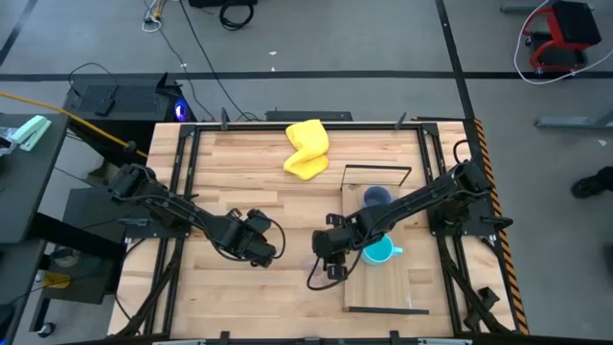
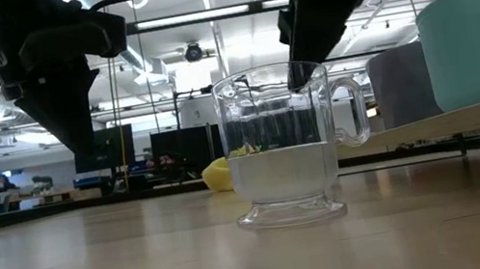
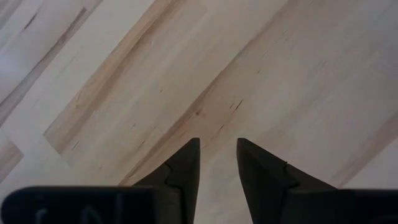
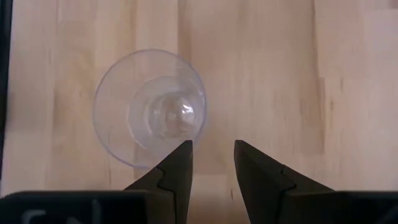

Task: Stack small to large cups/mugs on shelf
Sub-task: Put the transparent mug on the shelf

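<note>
Low view: clear cup (image 2: 282, 152) stands upright, handled, see-through.

You're in a lab or workshop hall: grey concrete floor (image 1: 383, 38) with loose cables (image 1: 206, 48), ceiling strip lights (image 2: 191, 17), exposed ducting, monitors (image 2: 179, 149) on benches behind the planked table (image 1: 249, 163).

A crumpled yellow cloth (image 1: 306, 149) lies near the far edge of the planked wooden desk (image 1: 249, 182), which stands on a grey floor (image 1: 383, 57) strewn with black cables (image 1: 206, 48), beside a red stool (image 1: 560, 34).
</note>
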